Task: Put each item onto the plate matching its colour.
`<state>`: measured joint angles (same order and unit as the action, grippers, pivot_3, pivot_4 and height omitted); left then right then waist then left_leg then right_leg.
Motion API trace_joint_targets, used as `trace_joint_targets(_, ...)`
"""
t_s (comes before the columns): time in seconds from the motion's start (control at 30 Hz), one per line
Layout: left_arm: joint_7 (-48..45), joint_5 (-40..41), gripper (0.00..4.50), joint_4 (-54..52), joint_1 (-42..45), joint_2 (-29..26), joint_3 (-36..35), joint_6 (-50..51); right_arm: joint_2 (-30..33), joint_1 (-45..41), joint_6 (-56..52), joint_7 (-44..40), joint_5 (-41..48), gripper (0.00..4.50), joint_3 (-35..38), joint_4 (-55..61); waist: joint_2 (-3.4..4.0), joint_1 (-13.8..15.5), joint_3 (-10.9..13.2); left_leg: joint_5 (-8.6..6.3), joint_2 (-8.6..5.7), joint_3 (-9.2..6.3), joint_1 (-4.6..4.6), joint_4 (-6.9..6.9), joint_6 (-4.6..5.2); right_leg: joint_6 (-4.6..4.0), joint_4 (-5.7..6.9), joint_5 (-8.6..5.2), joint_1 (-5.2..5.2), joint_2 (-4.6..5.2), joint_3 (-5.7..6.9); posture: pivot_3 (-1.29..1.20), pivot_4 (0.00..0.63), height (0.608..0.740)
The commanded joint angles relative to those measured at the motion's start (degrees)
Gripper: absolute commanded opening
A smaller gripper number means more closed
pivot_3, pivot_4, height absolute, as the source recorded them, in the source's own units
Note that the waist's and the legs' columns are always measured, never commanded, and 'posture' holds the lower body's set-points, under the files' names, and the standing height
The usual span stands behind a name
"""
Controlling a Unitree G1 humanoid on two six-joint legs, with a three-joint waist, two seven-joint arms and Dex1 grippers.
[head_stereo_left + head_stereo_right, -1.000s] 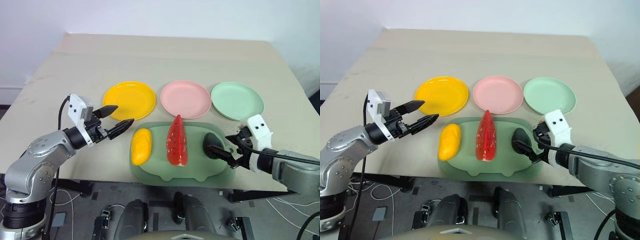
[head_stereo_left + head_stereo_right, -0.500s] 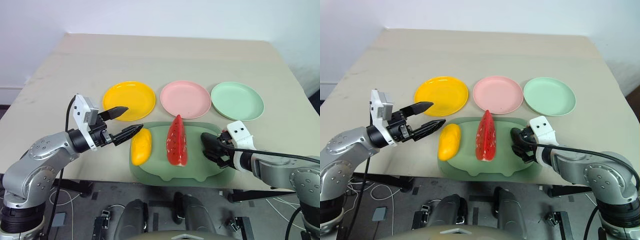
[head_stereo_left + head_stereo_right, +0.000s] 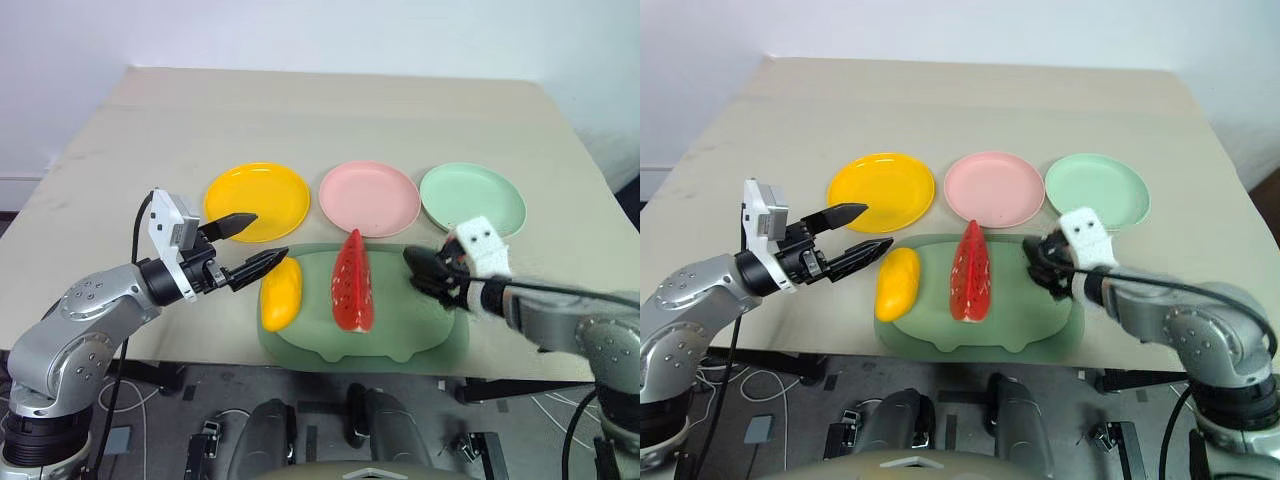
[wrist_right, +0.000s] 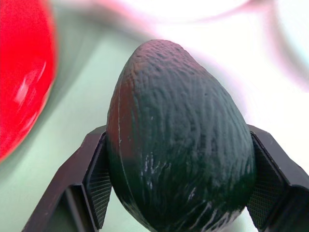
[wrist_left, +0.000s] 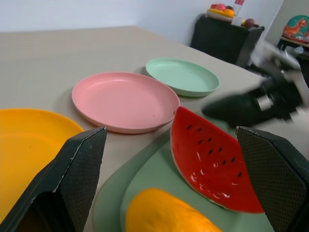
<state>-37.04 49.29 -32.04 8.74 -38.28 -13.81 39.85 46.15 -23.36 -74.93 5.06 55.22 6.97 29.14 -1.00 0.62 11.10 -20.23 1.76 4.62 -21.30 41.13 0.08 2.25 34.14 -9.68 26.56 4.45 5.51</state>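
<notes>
Lifted since earlier — avocado (image 4: 178,140) in right gripper (image 3: 432,270), beside watermelon (image 3: 352,282).

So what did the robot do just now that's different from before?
The right end effector closed on the avocado and carried it from the right side of the green mat toward the mat's far edge, nearer the mint green plate. The left end effector slid closer to the mango and is open. The mango, the watermelon wedge and the plates stayed put.

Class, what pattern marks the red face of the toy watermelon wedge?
Small black seed marks on the red plastic watermelon wedge, clearest in the left wrist view.
</notes>
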Motion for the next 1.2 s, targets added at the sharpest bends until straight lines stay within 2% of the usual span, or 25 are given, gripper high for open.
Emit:
trace_joint_targets(0.03, 0.0, 0.8, 4.50, -2.2, 0.1, -0.5, -0.9, -0.6, 3.4, -6.3, 7.6, -5.3, -10.9, 3.16, -3.1, -9.8, 0.00, 0.0, 0.0, 0.00, -0.01, 0.00, -0.01, -0.01, 0.00, 0.00, 0.00, 0.00, 0.01, 0.00, 0.00, 0.00, 0.150, 0.740)
trace_joint_targets(0.17, 0.1, -0.2, 4.50, -1.8, 0.3, -0.2, 0.0, -1.1, 3.4, -13.9, 21.1, -13.3, -24.9, 3.16, -11.2, -28.1, -0.02, 0.0, 0.0, 0.00, -0.04, 0.01, -0.03, -0.04, 0.00, 0.01, -0.05, 0.00, 0.00, -0.01, 0.02, 0.00, 0.150, 0.740)
trace_joint_targets(0.33, 1.0, -1.3, 4.50, -2.7, 0.3, 0.4, 1.4, -1.6, -0.3, -21.6, 34.6, -21.1, -36.4, 3.16, -15.8, -49.5, 0.00, -0.1, 0.0, 0.00, -0.04, 0.04, -0.05, -0.04, 0.01, 0.02, -0.03, 0.02, 0.02, 0.00, 0.00, 0.00, 0.150, 0.740)
trace_joint_targets(0.4, 1.4, -1.1, 4.50, -3.2, -0.2, 0.5, 1.0, -1.6, -1.2, -23.3, 37.5, -23.5, -39.2, 3.91, -16.1, -54.1, 0.02, 0.0, 0.0, 0.00, -0.03, 0.03, -0.07, -0.04, 0.00, 0.02, -0.02, 0.02, 0.06, -0.01, 0.01, 0.00, 0.150, 0.740)
trace_joint_targets(0.47, 1.8, -0.7, 4.50, -3.9, -1.1, 0.5, 0.2, -1.5, -1.6, -24.4, 38.9, -25.6, -41.0, 4.48, -15.7, -56.6, 0.02, 0.0, 0.0, 0.01, -0.02, 0.03, -0.09, -0.05, 0.00, 0.02, -0.02, 0.02, 0.09, -0.01, 0.01, 0.00, 0.150, 0.740)
trace_joint_targets(0.5, 1.9, -0.7, 4.50, -4.1, -1.5, 0.4, -0.1, -1.5, -1.6, -24.7, 39.4, -26.4, -41.8, 4.48, -15.5, -57.0, 0.02, 0.0, 0.0, 0.01, -0.01, 0.04, -0.09, -0.05, 0.00, 0.02, -0.02, 0.02, 0.09, 0.00, 0.01, 0.00, 0.150, 0.740)
trace_joint_targets(0.6, 2.4, -0.3, 4.50, -4.9, -2.7, 0.4, -0.7, -1.5, 0.3, -23.3, 40.2, -29.2, -43.8, 4.48, -14.6, -52.1, 0.03, 0.0, 0.0, 0.01, 0.02, 0.05, -0.08, -0.04, -0.01, 0.03, -0.01, 0.02, 0.08, 0.01, 0.00, 0.00, 0.150, 0.740)
trace_joint_targets(0.73, 2.7, -0.3, 4.50, -4.9, -3.9, 0.2, -1.7, -1.7, 4.4, -18.0, 37.6, -34.7, -41.1, 4.48, -9.9, -35.9, 0.08, 0.2, 0.0, 0.01, 0.03, 0.01, -0.09, -0.05, -0.01, 0.03, 0.00, 0.02, 0.09, 0.02, 0.02, 0.00, 0.150, 0.740)
trace_joint_targets(0.77, 2.5, -0.5, 4.50, -4.6, -4.1, 0.1, -2.0, -1.8, 4.9, -17.1, 35.2, -36.1, -39.2, 4.48, -8.3, -31.7, 0.08, 0.2, 0.0, 0.01, 0.03, 0.00, -0.10, -0.05, -0.01, 0.03, 0.00, 0.02, 0.09, 0.02, 0.03, 0.00, 0.150, 0.740)
trace_joint_targets(0.87, 1.4, -1.8, 4.50, -2.1, -4.4, -0.8, -3.3, -2.6, 3.1, -16.8, 15.0, -38.0, -24.3, 4.48, -0.7, -14.8, 0.10, -0.2, 0.0, 0.01, 0.07, 0.04, -0.06, -0.04, -0.01, 0.03, 0.01, 0.02, 0.09, 0.02, 0.03, 0.00, 0.150, 0.740)
trace_joint_targets(0.93, 1.0, -2.0, 4.50, -0.8, -4.2, -1.3, -3.9, -2.8, 0.2, -17.8, 4.9, -35.7, -19.5, 4.48, 2.3, -10.2, 0.06, -0.2, 0.0, 0.02, 0.11, 0.03, 0.00, -0.05, -0.03, 0.01, 0.05, 0.01, 0.07, -0.04, 0.02, 0.00, 0.150, 0.740)
trace_joint_targets(1.03, -0.9, -3.5, 4.50, 2.6, -3.6, -2.9, -4.9, -4.1, -10.4, -18.2, -13.4, -31.2, -12.4, 4.48, 4.7, 1.3, 0.05, -0.1, 0.0, 0.03, 0.13, -0.02, 0.01, -0.05, -0.05, -0.01, 0.06, 0.02, 0.05, -0.06, 0.04, 0.00, 0.150, 0.740)
trace_joint_targets(1.07, -1.5, -3.8, 4.50, 3.4, -3.3, -3.2, -5.0, -4.4, -13.5, -18.1, -16.3, -28.9, -11.2, 4.48, 4.3, 3.3, 0.08, -0.1, 0.0, 0.02, 0.14, 0.00, 0.00, -0.04, -0.05, -0.02, 0.08, 0.02, 0.07, -0.06, 0.04, 0.00, 0.150, 0.740)
trace_joint_targets(1.2, -2.5, -4.7, 4.50, 5.1, -1.9, -3.3, -4.1, -5.2, -19.5, -16.4, -17.6, -20.9, -7.8, 4.48, 0.9, 4.7, 0.08, 0.2, 0.0, 0.03, 0.06, -0.01, -0.14, -0.06, -0.05, -0.01, 0.10, 0.02, 0.18, 0.08, 0.04, 0.00, 0.150, 0.740)
